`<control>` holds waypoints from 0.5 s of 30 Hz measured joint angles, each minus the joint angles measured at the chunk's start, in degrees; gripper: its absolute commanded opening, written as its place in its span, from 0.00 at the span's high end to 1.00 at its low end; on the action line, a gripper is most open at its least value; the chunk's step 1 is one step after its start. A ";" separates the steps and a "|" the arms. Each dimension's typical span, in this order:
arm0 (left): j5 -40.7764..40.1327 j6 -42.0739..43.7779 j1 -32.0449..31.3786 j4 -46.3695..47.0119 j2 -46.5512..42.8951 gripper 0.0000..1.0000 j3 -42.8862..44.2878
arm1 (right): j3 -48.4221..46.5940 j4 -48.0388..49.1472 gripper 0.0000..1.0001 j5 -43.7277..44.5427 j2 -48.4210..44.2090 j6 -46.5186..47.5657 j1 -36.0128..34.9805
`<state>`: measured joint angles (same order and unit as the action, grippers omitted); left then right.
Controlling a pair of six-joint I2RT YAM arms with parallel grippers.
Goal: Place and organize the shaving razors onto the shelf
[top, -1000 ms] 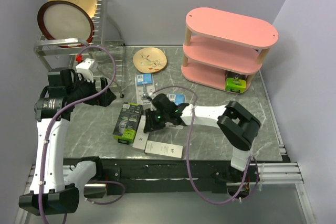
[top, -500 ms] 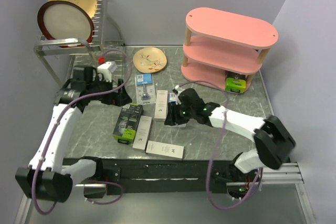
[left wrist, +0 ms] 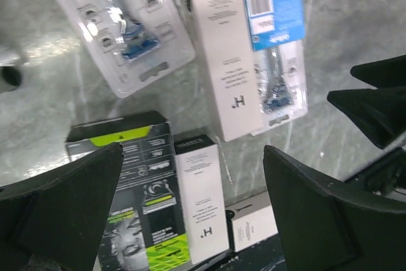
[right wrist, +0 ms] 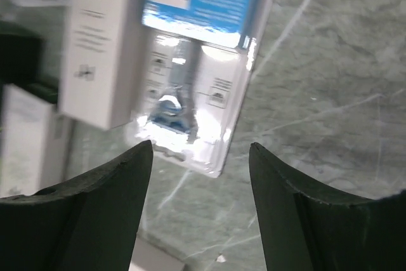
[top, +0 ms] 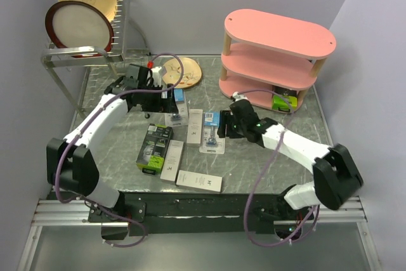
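The pink shelf [top: 273,61] stands at the back right, with a black-and-green razor box [top: 285,101] on its bottom tier. The other shaving razors lie mid-table: a blister card [top: 176,105], a slim white box [top: 195,125] beside a second blister card [top: 212,132], a black-green box [top: 154,147] and two more white boxes [top: 171,160] [top: 198,181]. My left gripper [top: 166,98] hovers open above them; in its wrist view its gripper [left wrist: 190,182] frames a white box [left wrist: 202,201]. My right gripper [right wrist: 200,157] is open and empty just off the blister card [right wrist: 196,61].
A wire dish rack [top: 95,55] with two plates stands at the back left. A small patterned plate [top: 182,71] lies behind the razors. Grey walls close in on the left, back and right.
The right gripper moved right from the razor cluster and opened wider; a blister card and white box now lie beside it. The left arm swung in from the far left to over the razors.
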<state>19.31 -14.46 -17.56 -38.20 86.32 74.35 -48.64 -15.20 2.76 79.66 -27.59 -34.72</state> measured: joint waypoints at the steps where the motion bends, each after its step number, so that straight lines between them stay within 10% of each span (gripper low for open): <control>1: -0.76 -0.09 0.02 -0.07 0.37 0.01 0.33 | -0.79 -0.26 0.34 0.92 2.08 -0.07 -0.11; 15: -7.19 1.73 1.42 0.63 -8.74 0.01 -3.19 | -11.61 -0.61 0.38 6.82 17.66 -2.29 -2.64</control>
<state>12.12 -12.73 -16.14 -37.56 77.58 71.16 -60.25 -15.81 9.58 97.32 -29.89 -37.36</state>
